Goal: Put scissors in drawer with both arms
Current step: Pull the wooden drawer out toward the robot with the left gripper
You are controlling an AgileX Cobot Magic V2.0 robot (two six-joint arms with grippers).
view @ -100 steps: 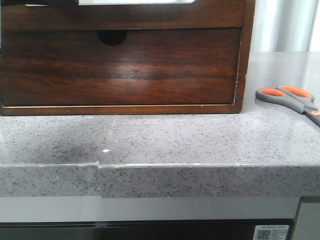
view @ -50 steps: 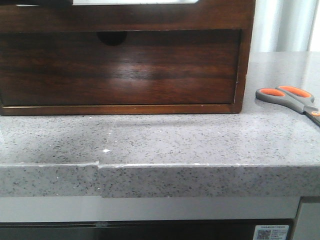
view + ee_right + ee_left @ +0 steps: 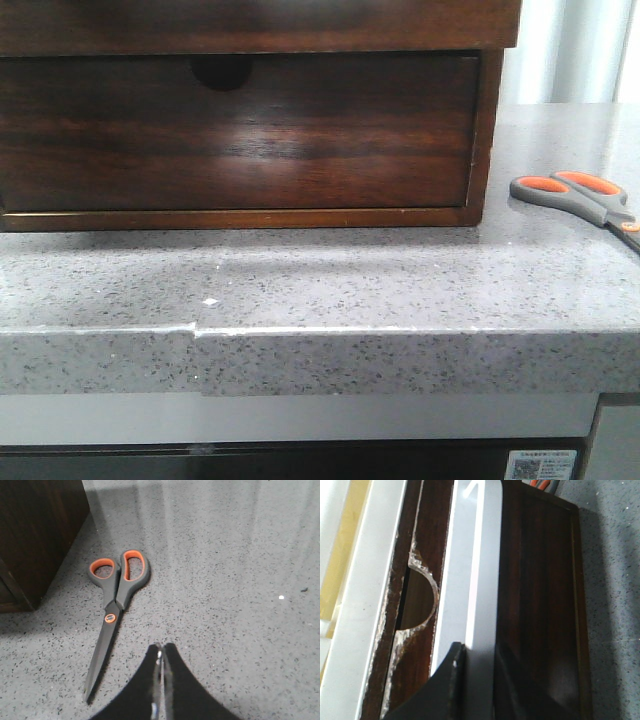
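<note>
The scissors (image 3: 585, 195), grey-handled with orange-lined loops, lie flat on the stone counter to the right of the wooden box. In the right wrist view the scissors (image 3: 117, 595) sit just beside my right gripper (image 3: 161, 647), which is shut and empty above the counter. The drawer (image 3: 260, 25) shows as a dark glossy band along the top of the front view, overhanging the box. My left gripper (image 3: 480, 652) is shut on the drawer (image 3: 540, 605), its fingers either side of the straight pale edge. Neither gripper shows in the front view.
Below the drawer is a taller dark drawer front (image 3: 240, 130) with a half-round notch, closed. The box's corner (image 3: 35, 535) stands close to the scissors' handles. The grey speckled counter (image 3: 320, 280) ends in a front edge toward me.
The drawer front has slid toward the camera and now hides the pale inside that showed at the top. The scissors have not moved.
</note>
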